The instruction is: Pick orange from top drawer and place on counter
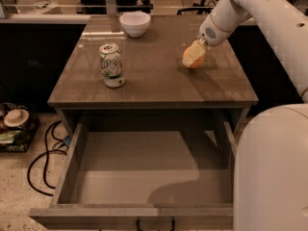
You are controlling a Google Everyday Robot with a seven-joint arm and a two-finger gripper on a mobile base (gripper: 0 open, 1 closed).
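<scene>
On counter [144,78] right, hand [195,53] half-hiding orange [191,62]

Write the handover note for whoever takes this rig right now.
Gripper: over the right rear part of the counter, shut on the orange.
Orange: in the gripper, low at the counter surface; whether it already rests there cannot be told.
Top drawer: pulled open, the orange out of it.
Also on the counter: soda can at left, white bowl at the rear, both well apart from the orange.
Done: orange picked from the drawer and brought over the counter.
Left: set it down, open the gripper and pull the arm away.
</scene>
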